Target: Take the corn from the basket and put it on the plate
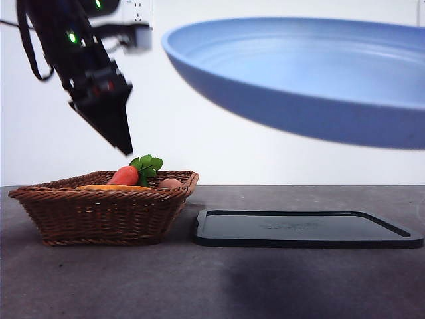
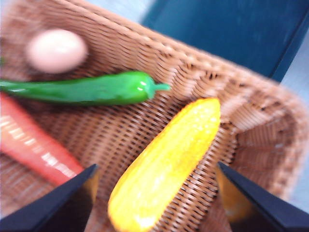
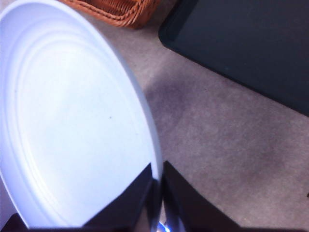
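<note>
The corn (image 2: 166, 164), a bumpy orange-yellow cob, lies in the brown wicker basket (image 2: 251, 111). In the front view only a thin orange strip of the corn (image 1: 113, 188) shows over the rim of the basket (image 1: 99, 216). My left gripper (image 2: 157, 168) hangs open just above the cob, one jaw on each side and not touching it. In the front view the left gripper (image 1: 123, 145) is the dark tip over the basket's middle. The light-blue plate (image 1: 299, 73) floats tilted in the air at the right. My right gripper (image 3: 158, 174) is shut on the rim of the plate (image 3: 63, 125).
Beside the corn in the basket lie a carrot (image 2: 34, 145), a green pepper (image 2: 91, 89) and an egg (image 2: 57, 50). A flat black tray (image 1: 305, 229) rests on the grey table right of the basket, under the raised plate.
</note>
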Robot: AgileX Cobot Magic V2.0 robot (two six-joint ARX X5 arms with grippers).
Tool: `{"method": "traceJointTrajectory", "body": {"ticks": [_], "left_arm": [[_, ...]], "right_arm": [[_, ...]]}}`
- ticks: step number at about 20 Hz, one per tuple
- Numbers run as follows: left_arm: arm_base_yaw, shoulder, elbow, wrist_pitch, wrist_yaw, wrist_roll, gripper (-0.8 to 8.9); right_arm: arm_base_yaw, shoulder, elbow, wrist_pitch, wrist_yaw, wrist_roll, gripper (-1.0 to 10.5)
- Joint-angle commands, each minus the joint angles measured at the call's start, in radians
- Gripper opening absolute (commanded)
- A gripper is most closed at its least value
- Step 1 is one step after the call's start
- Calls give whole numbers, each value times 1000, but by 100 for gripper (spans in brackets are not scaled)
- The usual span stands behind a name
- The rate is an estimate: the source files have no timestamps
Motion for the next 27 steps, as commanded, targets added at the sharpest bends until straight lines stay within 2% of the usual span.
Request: {"method": "traceJointTrajectory", "body": {"ticks": [1, 9, 15, 18, 19, 23, 27], "left_arm": [[-19, 61, 21, 27, -24, 63, 392], [-26, 194, 21, 92, -38, 74, 392], [-27, 242, 21, 86, -38, 61, 372], [-32, 241, 22, 78, -38, 20, 222], [-32, 241, 22, 78, -38, 11, 201], [-32, 224, 70, 22, -38, -45, 180], [-22, 164, 224, -63, -36, -176, 180]], "right_arm": [[3, -17, 20, 2, -8, -8, 1], [3, -23, 20, -26, -9, -7, 1], [3, -23, 20, -19, -8, -7, 1], [3, -23, 20, -11, -8, -7, 1], [3, -23, 20, -4, -8, -6, 1], [3, -21, 20, -2, -8, 6, 1], [3, 0, 20, 6, 8, 45, 1]]}}
